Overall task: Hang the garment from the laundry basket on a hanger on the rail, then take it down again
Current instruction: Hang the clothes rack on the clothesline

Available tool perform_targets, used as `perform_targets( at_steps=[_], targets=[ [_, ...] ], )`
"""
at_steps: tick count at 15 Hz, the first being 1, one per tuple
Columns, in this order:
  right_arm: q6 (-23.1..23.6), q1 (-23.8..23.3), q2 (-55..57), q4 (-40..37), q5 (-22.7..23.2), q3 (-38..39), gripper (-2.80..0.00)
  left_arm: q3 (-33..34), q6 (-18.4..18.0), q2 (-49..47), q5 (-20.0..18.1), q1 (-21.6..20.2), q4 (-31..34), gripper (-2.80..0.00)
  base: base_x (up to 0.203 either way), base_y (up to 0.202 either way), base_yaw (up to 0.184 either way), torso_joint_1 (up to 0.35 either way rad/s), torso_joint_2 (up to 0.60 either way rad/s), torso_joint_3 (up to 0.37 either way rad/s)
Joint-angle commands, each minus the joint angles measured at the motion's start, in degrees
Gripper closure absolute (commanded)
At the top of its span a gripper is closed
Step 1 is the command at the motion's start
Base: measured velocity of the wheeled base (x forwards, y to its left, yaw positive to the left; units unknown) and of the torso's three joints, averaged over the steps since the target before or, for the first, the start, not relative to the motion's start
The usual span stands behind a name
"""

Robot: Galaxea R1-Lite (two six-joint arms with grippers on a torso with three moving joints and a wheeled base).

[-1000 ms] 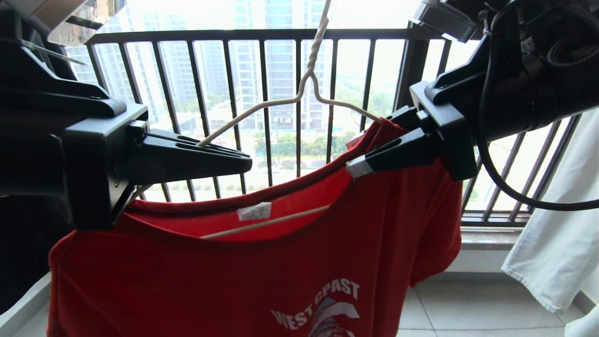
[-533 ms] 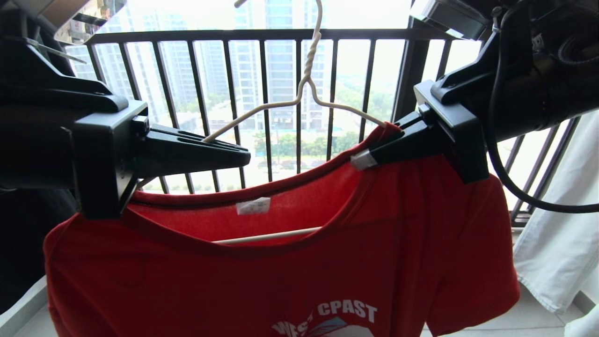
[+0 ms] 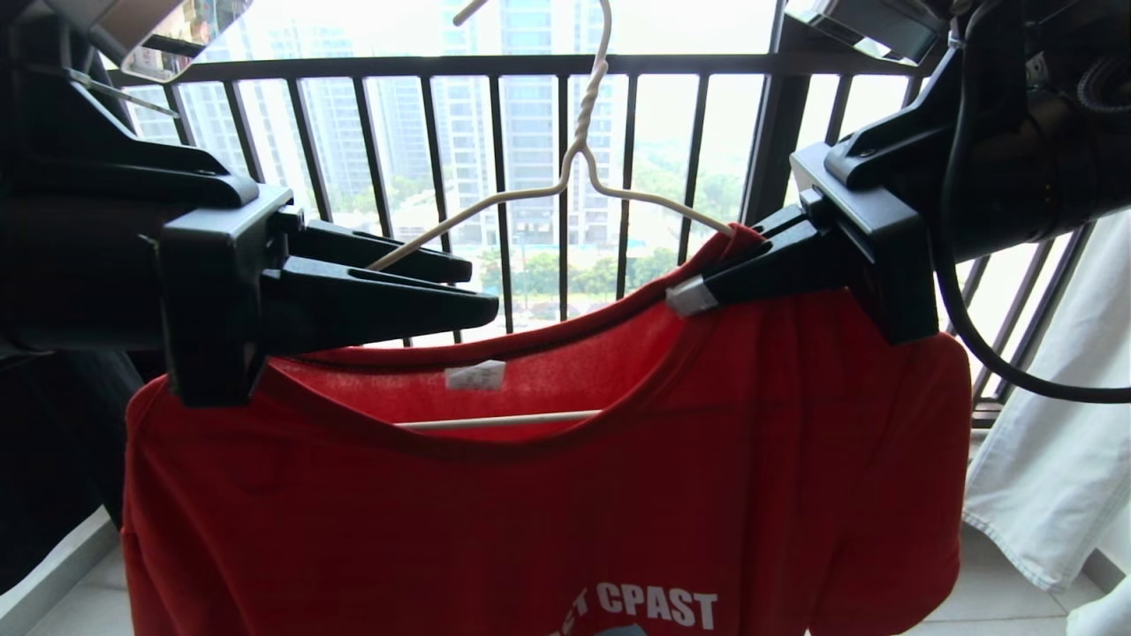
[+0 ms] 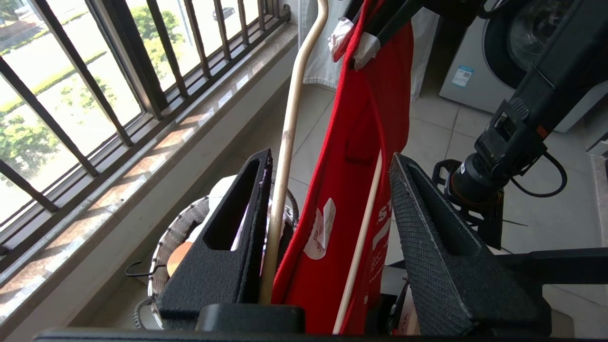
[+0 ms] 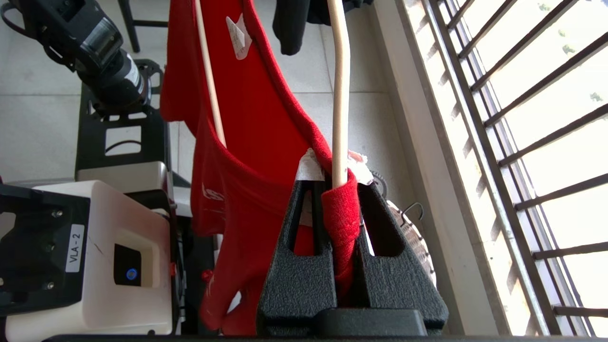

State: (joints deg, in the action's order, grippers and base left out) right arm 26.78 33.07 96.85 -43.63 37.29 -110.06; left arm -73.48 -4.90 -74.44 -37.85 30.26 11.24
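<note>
Honestly, the sketchy bit here is how little is holding things steady.

Left gripper [image 3: 477,287]: closest in, at the shirt's left shoulder. Its fingers stand apart around the hanger arm and the red cloth, squeezing neither, so it's gripping nothing.

Right gripper [image 3: 698,296]: on the other shoulder, fingers pressed together on the collar seam with the hanger wire caught in the same pinch, which the right wrist view shows plainly.

Slip risk: with one side loose, a tug from the right gripper could drag the T-shirt [image 3: 548,512] sideways along the wire and off the free shoulder.

Swing risk: the hanger [image 3: 565,181] is thin wire on a slim hook that runs out of frame at the top, so where it catches can't be seen. A sideways pull might tilt it or unhook it.

Snag risk: if the left gripper backs away crooked, a finger could catch the collar or the lower bar and yank everything askew.

Shirt look: red, short sleeves, white neck label showing inside the collar, white "CPAST" print low on the chest, draped fairly flat over both hanger arms.

Basket [image 4: 178,237]: on the floor below, by the window ledge.

Farther back: black window railing [image 3: 495,66], towers beyond.
</note>
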Motion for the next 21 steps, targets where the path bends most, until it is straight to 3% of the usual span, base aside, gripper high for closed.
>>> perform_targets(
  at_steps=[1,7,11,12,14,16,18,21],
  targets=[
    [0.2,-0.33,-0.17,-0.18,0.23,0.23,0.0,0.04,-0.19,-0.43,0.04,-0.55,0.01,-2.8,0.0,0.0,0.0,0.0,0.0,0.0],
    [0.55,-4.29,-0.16,-0.14,0.15,1.24,0.0,-0.21,2.57,8.16,0.69,-3.19,-3.56,-2.8,0.0,0.0,0.0,0.0,0.0,0.0],
    [0.84,-4.88,-0.06,0.04,-0.9,2.39,0.0,0.49,4.05,11.75,9.49,-3.24,-3.59,-2.8,0.0,0.0,0.0,0.0,0.0,0.0],
    [0.57,-4.94,0.08,0.12,-2.75,2.39,0.0,1.3,6.36,13.21,12.56,-3.49,-3.47,0.0,0.0,0.0,0.0,0.0,0.0,0.0],
    [-0.92,-5.25,0.27,0.35,-5.24,2.65,0.0,3.32,8.42,14.26,16.34,-7.0,-3.17,0.0,0.0,0.0,0.0,0.0,0.0,0.0],
    [-6.47,-5.78,-0.12,1.46,-6.73,2.82,0.0,5.18,8.86,14.83,19.7,-11.26,-3.01,0.0,0.0,0.0,0.0,0.0,0.0,0.0],
    [-14.36,-6.11,-0.34,4.29,-13.74,2.99,0.0,5.64,8.94,14.42,20.65,-15.14,-2.9,0.0,0.0,0.0,0.0,0.0,0.0,0.0],
    [-22.64,-6.48,-1.16,6.61,-26.13,4.38,0.0,5.34,8.95,14.08,20.47,-15.87,-0.54,0.0,0.0,0.0,0.0,0.0,0.0,0.0]
  ],
)
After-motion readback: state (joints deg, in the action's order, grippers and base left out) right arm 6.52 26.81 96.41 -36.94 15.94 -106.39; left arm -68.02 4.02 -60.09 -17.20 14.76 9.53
